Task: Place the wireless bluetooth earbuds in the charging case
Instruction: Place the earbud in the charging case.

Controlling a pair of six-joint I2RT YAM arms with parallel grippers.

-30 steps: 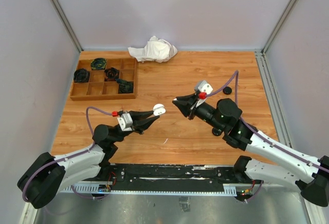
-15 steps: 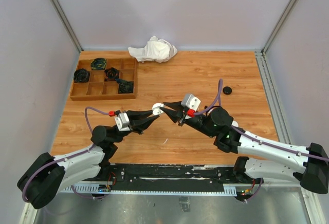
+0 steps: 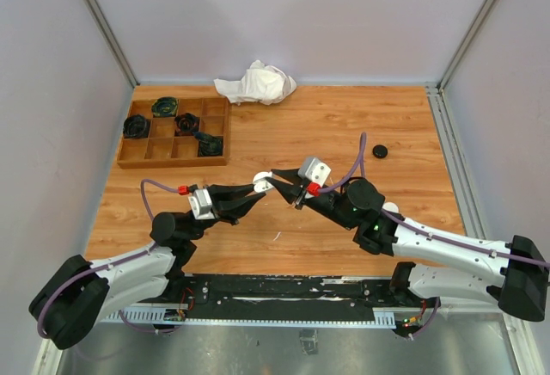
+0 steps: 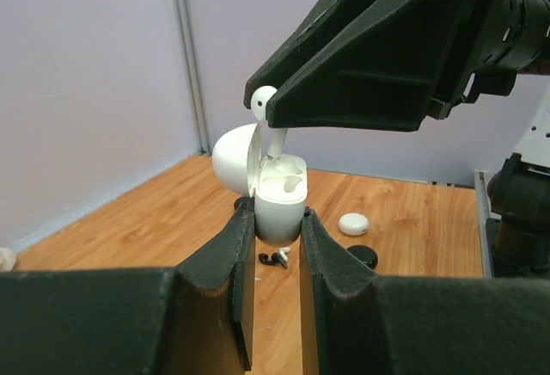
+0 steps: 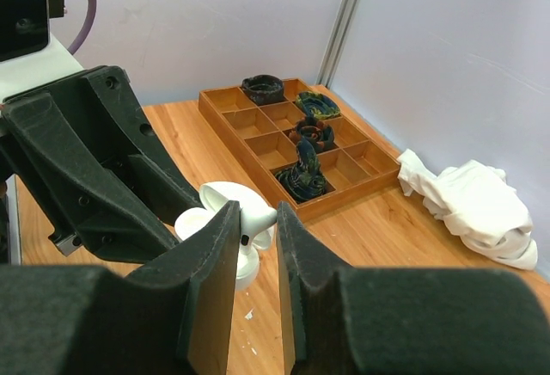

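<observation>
My left gripper [image 4: 278,222] is shut on a white charging case [image 4: 280,196] and holds it upright above the table with its lid open to the left. My right gripper [image 5: 257,220] is shut on a white stemmed earbud [image 5: 260,218]. It holds the earbud directly over the case [image 5: 210,229], and in the left wrist view the earbud [image 4: 265,100] has its stem reaching down into the case's opening. In the top view the two grippers meet tip to tip at the case [image 3: 262,179]. Loose black earbuds [image 4: 273,259] lie on the table below.
A wooden compartment tray [image 3: 174,131] with dark items stands at the back left. A crumpled white cloth [image 3: 256,82] lies at the back. A black puck case [image 3: 380,150] lies at the right, and a white puck case [image 4: 353,223] lies on the table.
My right gripper has swung left with the earbud until it met the case held by my left gripper. The left gripper has barely shifted.
</observation>
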